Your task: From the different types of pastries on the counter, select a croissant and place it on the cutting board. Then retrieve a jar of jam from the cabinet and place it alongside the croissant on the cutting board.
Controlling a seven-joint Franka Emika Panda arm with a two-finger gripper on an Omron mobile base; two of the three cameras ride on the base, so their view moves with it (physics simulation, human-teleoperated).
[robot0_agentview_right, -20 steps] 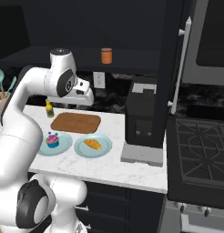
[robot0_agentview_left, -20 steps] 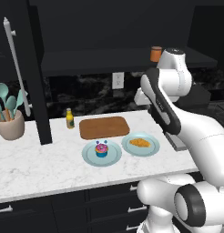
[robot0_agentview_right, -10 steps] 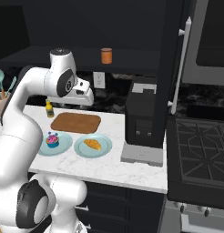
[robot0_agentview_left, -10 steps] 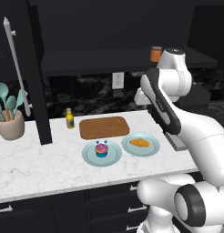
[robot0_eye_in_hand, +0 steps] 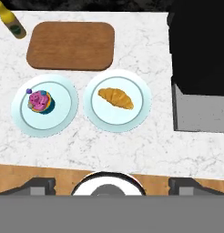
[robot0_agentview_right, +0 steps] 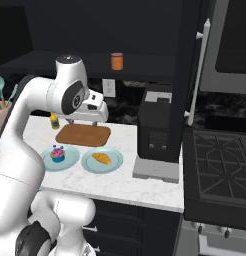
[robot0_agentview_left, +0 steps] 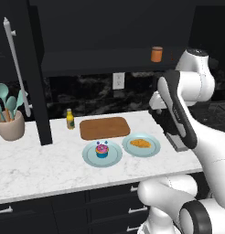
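In the left base view the croissant (robot0_agentview_left: 140,143) lies on a pale blue plate (robot0_agentview_left: 151,150) right of centre, with the cupcake (robot0_agentview_left: 102,150) on a second plate (robot0_agentview_left: 89,157) just to its left. The cutting board (robot0_agentview_left: 104,128) sits bare behind both plates on the tabletop (robot0_agentview_left: 32,164), a yellow bottle (robot0_agentview_left: 70,119) at its left end. The jar of jam (robot0_agentview_left: 156,54) stands on the cabinet (robot0_agentview_left: 87,59) shelf, upper right of the frame.

In the right base view the same layout appears from the other side: board bare at left centre, croissant on the plate nearest the dark appliance (robot0_agentview_right: 156,130), jar on the shelf at top centre. The claw hangs above the board, though its tips are hard to make out against the arm here.

In the hand view the claw (robot0_eye_in_hand: 104,186) has its fingers spread wide at the bottom edge, grasping nothing, looking down on the croissant at centre and the board at upper left.

By this showing, nothing is done yet: both the croissant and the jar remain to be moved.
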